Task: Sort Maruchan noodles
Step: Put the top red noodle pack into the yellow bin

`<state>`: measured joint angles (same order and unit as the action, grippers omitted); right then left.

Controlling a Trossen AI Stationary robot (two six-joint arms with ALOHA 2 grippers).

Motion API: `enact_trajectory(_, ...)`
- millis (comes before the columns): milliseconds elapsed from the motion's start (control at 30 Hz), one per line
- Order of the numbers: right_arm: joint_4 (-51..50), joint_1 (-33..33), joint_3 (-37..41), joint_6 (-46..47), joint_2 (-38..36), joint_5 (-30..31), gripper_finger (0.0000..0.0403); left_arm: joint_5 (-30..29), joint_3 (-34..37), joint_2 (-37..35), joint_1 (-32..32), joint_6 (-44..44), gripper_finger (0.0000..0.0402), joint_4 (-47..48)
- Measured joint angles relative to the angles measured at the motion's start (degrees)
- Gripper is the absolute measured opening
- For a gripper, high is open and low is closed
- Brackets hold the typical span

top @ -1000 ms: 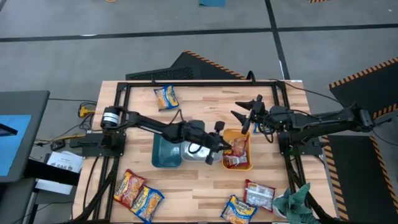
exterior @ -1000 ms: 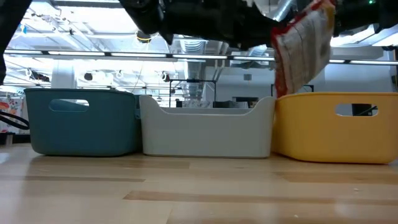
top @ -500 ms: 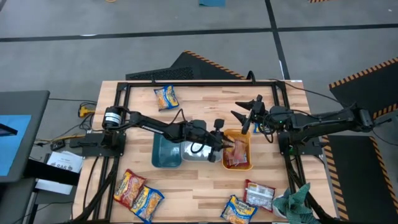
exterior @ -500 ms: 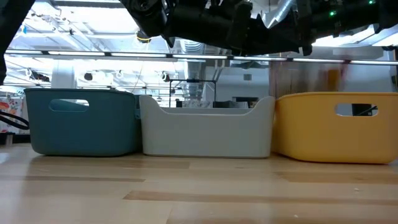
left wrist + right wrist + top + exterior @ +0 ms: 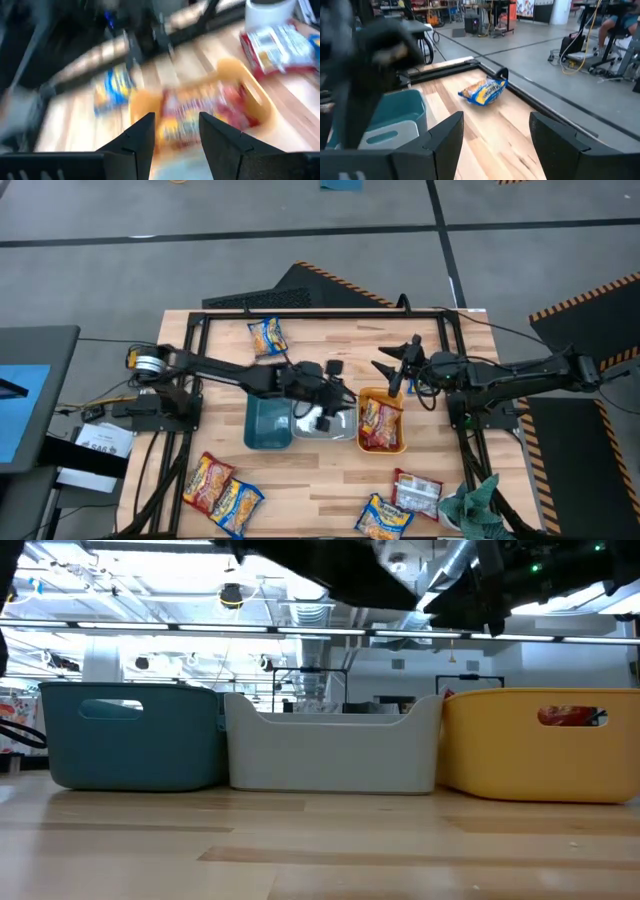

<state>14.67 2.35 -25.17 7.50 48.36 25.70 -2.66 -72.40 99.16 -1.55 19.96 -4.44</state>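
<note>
A red-orange Maruchan noodle packet lies inside the orange bin, on other red packets there. My left gripper hovers open above the clear bin, just left of the orange bin; in its wrist view its fingers frame the bin's red packet without touching. My right gripper waits open beyond the orange bin. A yellow packet lies flat at the far left and shows in the right wrist view too.
The teal bin stands left of the clear bin. Two packets lie near the front left corner, two more at the front right beside a green cloth. A black frame runs along the table's far edge.
My left gripper has opened and let go of the red packet it held above the orange bin. The packet has fallen into that bin. The gripper has then drawn back toward the table's left, over the clear bin.
</note>
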Motion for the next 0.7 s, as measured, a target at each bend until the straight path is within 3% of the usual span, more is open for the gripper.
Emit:
enact_trajectory(167, -1.2, 0.0, 0.0, 1.52, 0.0, -0.06, 0.0249, 3.33, 7.95, -11.86, 2.44, -7.61, 0.0142, 4.95)
enact_trajectory(300, -2.21, -0.07, 0.0, 2.55, 0.0, -0.33, 0.0249, 3.41, 22.33, -23.91, 2.88, -11.4, 0.0142, -4.74)
enact_trajectory(467, -2.38, -0.07, 0.0, 3.17, 0.07, -0.36, 0.0249, -0.74, 40.22, -40.74, 2.66, -14.3, 0.0142, -19.67)
enact_trajectory(700, -2.04, -0.04, 0.0, 3.57, 0.08, -0.38, 0.0249, -5.21, 51.31, -59.37, 2.61, -15.23, 0.0142, -23.61)
